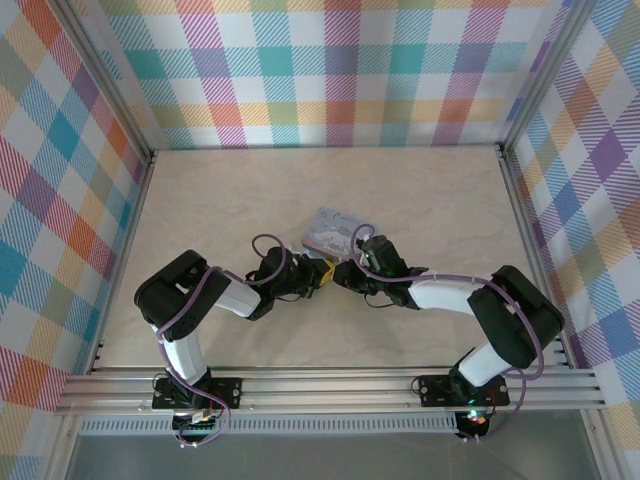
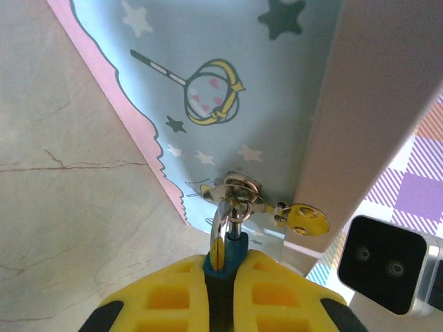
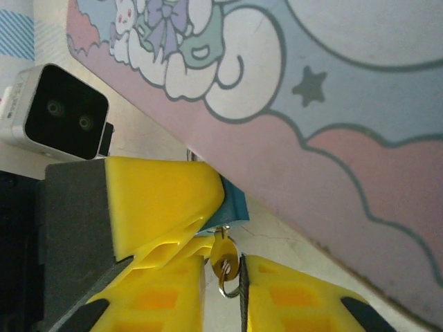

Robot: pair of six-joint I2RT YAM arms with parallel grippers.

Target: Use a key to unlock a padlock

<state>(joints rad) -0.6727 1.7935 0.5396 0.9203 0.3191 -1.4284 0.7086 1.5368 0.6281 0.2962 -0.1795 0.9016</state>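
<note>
The padlock (image 2: pixel 235 250) has a teal body and a silvery shackle (image 2: pixel 219 216) hooked through the clasp of the pale blue cartoon tin (image 2: pixel 228 62). My left gripper (image 2: pixel 221 270) is shut on the padlock body. In the right wrist view the teal body (image 3: pixel 235 202) pokes out past a left finger (image 3: pixel 159 194), under the tin's edge. A brass key (image 3: pixel 223 257) on a small ring hangs right below it, between the slightly parted fingers of my right gripper (image 3: pixel 223 280). There is a gap on the key's left side. I cannot tell whether its blade sits in the lock.
A yellow key (image 2: pixel 304 218) dangles from a ring by the clasp. The tin (image 1: pixel 333 230) lies mid-table, with both grippers (image 1: pixel 318 275) (image 1: pixel 345 272) meeting at its near edge. Plaid walls enclose the table on three sides.
</note>
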